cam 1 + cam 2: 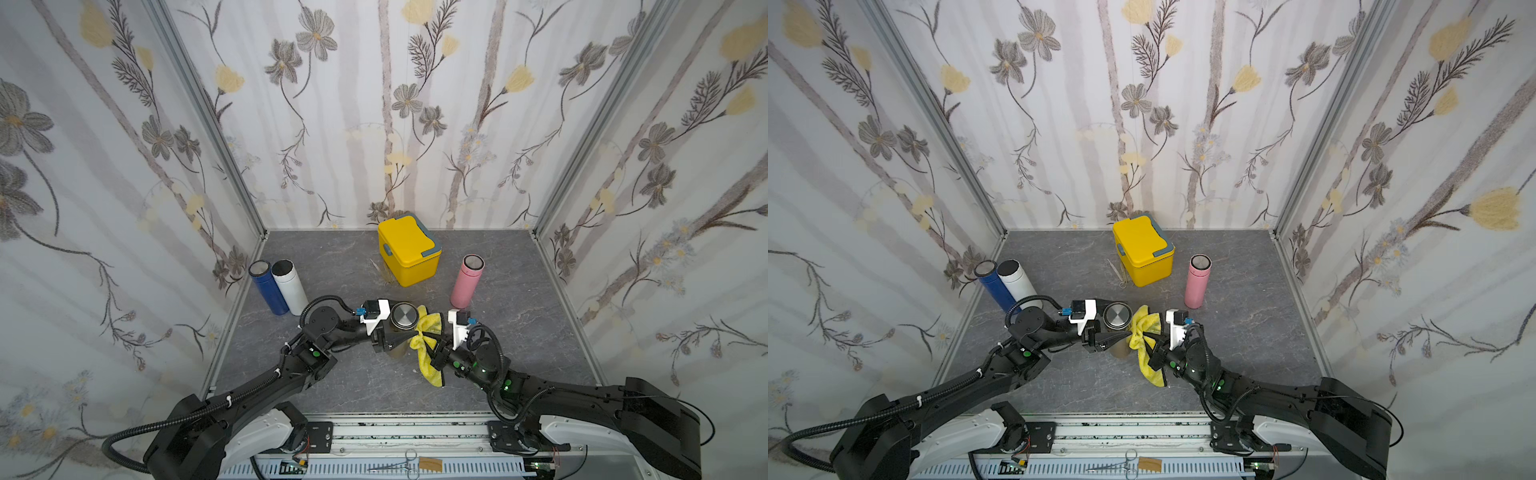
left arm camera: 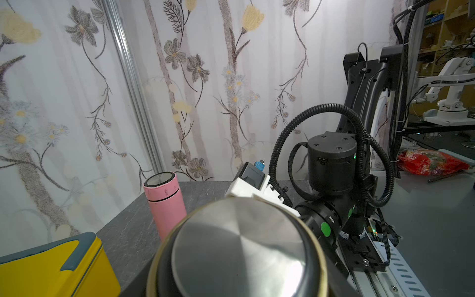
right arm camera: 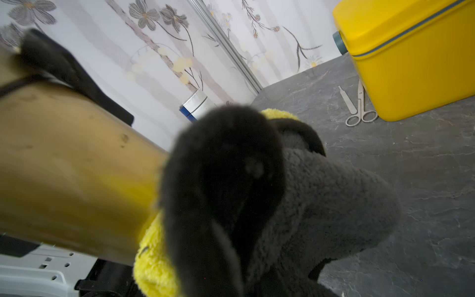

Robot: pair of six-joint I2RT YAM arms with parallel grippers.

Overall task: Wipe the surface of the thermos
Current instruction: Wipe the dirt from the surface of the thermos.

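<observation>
Top views, lower centre of frame: I am gripping the upright gold thermos (image 1: 405, 318) with my left claw (image 1: 384, 338) while my right claw (image 1: 436, 347), just right of it, is pinching the yellow cloth (image 1: 430, 323) against its side.

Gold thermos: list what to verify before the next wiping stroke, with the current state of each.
1. Left jaws shut on the gold metal thermos with the steel lid: ok.
2. Right jaws shut on the yellow fleecy cloth: ok.
3. Cloth against the thermos wall: ok, touching in the right wrist view.
4. Wall free of marks: not ok, dark smudges show.
5. Pink cylindrical thermos clear of the right arm: ok, it stands behind with a gap.
</observation>
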